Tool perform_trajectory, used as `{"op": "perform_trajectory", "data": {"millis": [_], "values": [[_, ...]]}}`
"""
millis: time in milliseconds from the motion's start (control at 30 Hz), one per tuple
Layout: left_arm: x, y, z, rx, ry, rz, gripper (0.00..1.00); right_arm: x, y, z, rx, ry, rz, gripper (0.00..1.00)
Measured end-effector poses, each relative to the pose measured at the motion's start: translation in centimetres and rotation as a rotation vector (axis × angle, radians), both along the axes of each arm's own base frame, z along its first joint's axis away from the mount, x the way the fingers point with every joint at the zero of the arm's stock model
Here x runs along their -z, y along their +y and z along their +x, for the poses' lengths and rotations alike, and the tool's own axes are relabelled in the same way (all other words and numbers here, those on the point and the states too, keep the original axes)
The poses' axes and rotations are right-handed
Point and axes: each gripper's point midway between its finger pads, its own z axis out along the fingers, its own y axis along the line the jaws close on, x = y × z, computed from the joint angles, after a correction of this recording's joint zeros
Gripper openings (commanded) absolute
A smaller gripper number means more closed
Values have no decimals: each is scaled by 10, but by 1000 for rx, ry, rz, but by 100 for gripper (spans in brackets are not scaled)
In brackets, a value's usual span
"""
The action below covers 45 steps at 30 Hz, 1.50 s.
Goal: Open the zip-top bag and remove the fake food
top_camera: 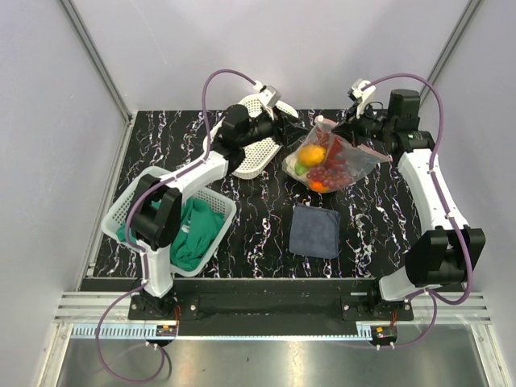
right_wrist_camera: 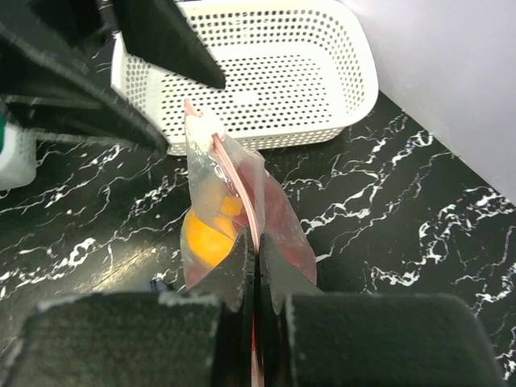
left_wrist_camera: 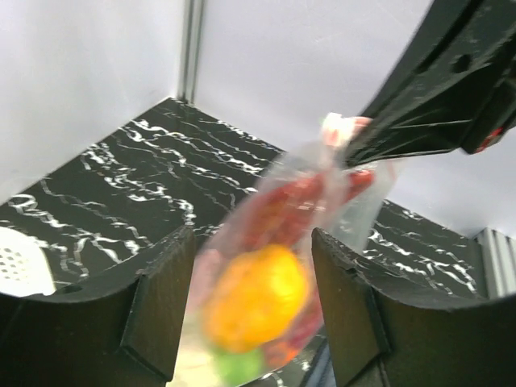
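Observation:
The clear zip-top bag [top_camera: 351, 158] hangs lifted at the back middle of the table, its lower end low by the table. My right gripper [top_camera: 339, 127] is shut on its pink-red zip strip [right_wrist_camera: 242, 189], as the right wrist view [right_wrist_camera: 256, 260] shows. The fake food is inside: an orange fruit [top_camera: 313, 154], red pieces [top_camera: 331, 172] and a green piece [top_camera: 300, 168]. My left gripper [top_camera: 296, 133] is open; in the left wrist view [left_wrist_camera: 250, 302] the bag [left_wrist_camera: 355, 211] with the fruit [left_wrist_camera: 254, 294] hangs between its spread fingers [left_wrist_camera: 161, 306], blurred. Whether they touch it I cannot tell.
A white perforated basket [top_camera: 260, 153] lies behind the left arm and shows in the right wrist view [right_wrist_camera: 266, 72]. Another white basket [top_camera: 135, 201] with a green cloth [top_camera: 193, 234] stands at the left. A dark blue-grey folded cloth [top_camera: 314, 230] lies at the front middle.

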Motion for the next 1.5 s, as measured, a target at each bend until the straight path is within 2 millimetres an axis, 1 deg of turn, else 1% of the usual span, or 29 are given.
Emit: {"op": "perform_trajectory", "data": {"millis": [100,167,300,333,400,500,533,600,733,767,833,867,900,967,1000,1100,1200,1233,1267,1300,1400,1500], "values": [[-1,7,2,18,-14,2,64,1,2,-6,-38,15,16,0],[-6,6,0,56,-24,-16,64,2,5,-11,-62,28,27,0],[-19,-4,-13,161,-51,-82,64,2,9,-15,-85,41,39,0],[-19,-9,-21,212,-43,-109,63,2,9,-16,-88,42,41,0],[-18,-14,-29,270,-36,-135,63,2,10,-16,-93,42,44,0],[-11,-22,-36,332,-7,-155,62,1,12,-18,-106,44,52,0],[-8,-23,-38,345,5,-159,57,1,12,-18,-107,45,53,0],[-6,-26,-40,361,18,-165,51,1,13,-20,-110,51,57,0],[-12,-30,-38,367,21,-177,34,1,16,-23,-124,67,71,0],[-15,-31,-37,368,16,-180,24,2,16,-24,-125,69,72,0],[-21,-32,-37,369,11,-187,11,2,16,-24,-124,71,74,0],[-24,-32,-36,369,8,-187,3,2,16,-24,-124,73,75,7],[-26,-33,-36,370,7,-187,1,2,16,-24,-123,76,76,27],[-27,-34,-36,370,8,-182,0,1,16,-24,-114,88,84,51],[-26,-34,-36,370,11,-179,0,-2,17,-24,-111,87,85,58],[-23,-36,-38,374,21,-172,0,-12,24,-21,-110,64,79,58],[-21,-39,-39,377,24,-165,0,-22,35,-20,-129,35,70,51],[-20,-40,-40,378,26,-162,0,-25,39,-21,-137,30,70,45],[-19,-40,-40,377,25,-160,0,-26,41,-20,-143,28,71,42],[-19,-40,-40,377,23,-158,0,-27,42,-20,-145,25,71,39],[-16,-40,-40,376,22,-154,0,-29,43,-17,-150,24,75,37],[-12,-40,-40,377,29,-149,0,-27,45,-16,-163,32,81,27]]}}
